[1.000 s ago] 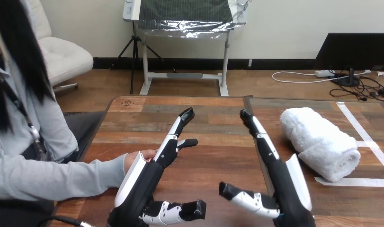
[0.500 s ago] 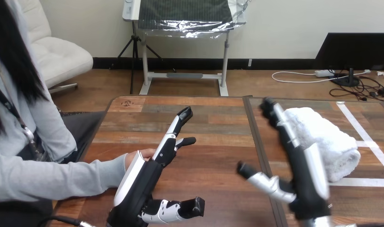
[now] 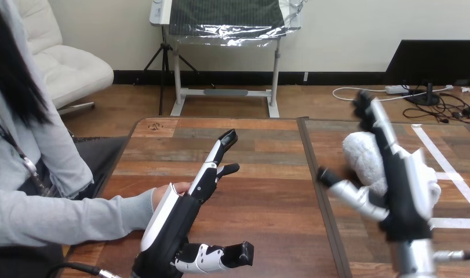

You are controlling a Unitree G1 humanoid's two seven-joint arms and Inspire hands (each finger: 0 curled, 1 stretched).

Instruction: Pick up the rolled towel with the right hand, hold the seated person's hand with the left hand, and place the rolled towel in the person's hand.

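Towel, rolled and white, lies on the table at the frame's right, partly hidden behind the robot's right hand. That hand stands raised in front of it, fingers straight and thumb spread wide toward centre, holding nothing. The towel looks soft, light and squashy. It is unlikely to slip but may unroll if taken by an end, so a wrap round the thick middle seems the safest hold. At lower left, the left hand reaches out with straight, open fingers beside the person's hand, touching or just over it; no grasp shows. Bare wood spreads between the two robot hands, giving a free path leftward for the carry. White tape lies just right of the towel, and the table's far edge sits near the towel's upper end.
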